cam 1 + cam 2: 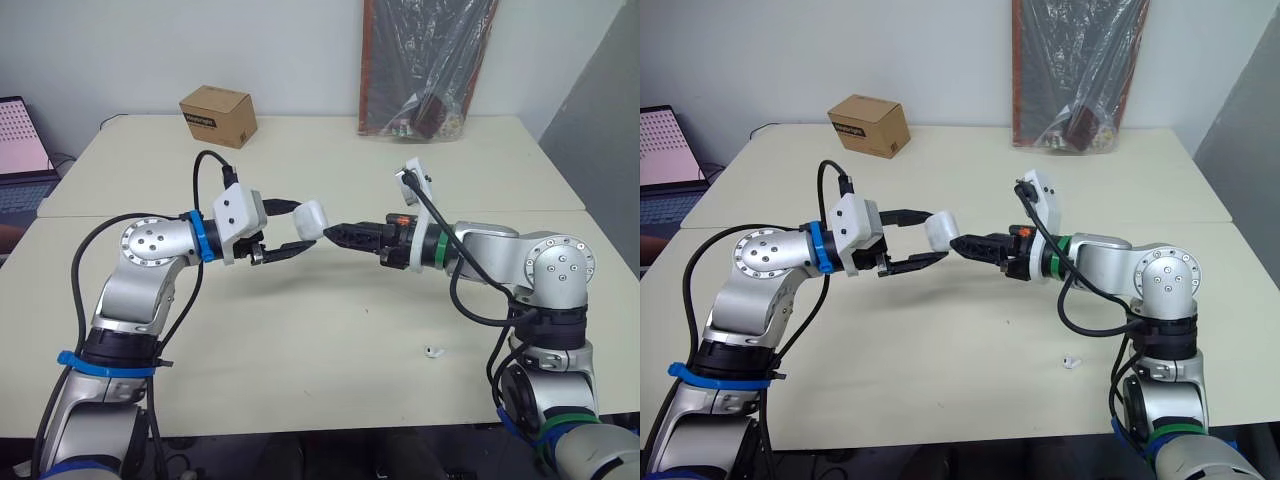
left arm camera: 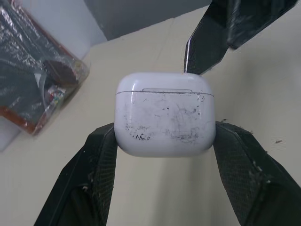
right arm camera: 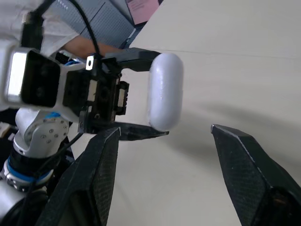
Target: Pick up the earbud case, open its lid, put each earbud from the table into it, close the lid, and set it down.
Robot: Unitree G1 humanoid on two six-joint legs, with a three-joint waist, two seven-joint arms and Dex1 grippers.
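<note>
A white earbud case (image 2: pixel 164 115), scuffed and with its lid closed, is held above the middle of the table (image 1: pixel 300 330). My left gripper (image 1: pixel 298 226) is shut on it, one finger on each side. My right gripper (image 1: pixel 335 234) points at the case from the right, its tips just short of it. Its fingers (image 3: pixel 99 160) stand open with nothing between them. One small white earbud (image 1: pixel 432 351) lies on the table near the front right, below my right arm.
A cardboard box (image 1: pixel 218 115) stands at the back left of the table. A plastic-wrapped dark bundle (image 1: pixel 425 70) leans against the wall at the back right. A laptop (image 1: pixel 20 150) sits off the table's left edge.
</note>
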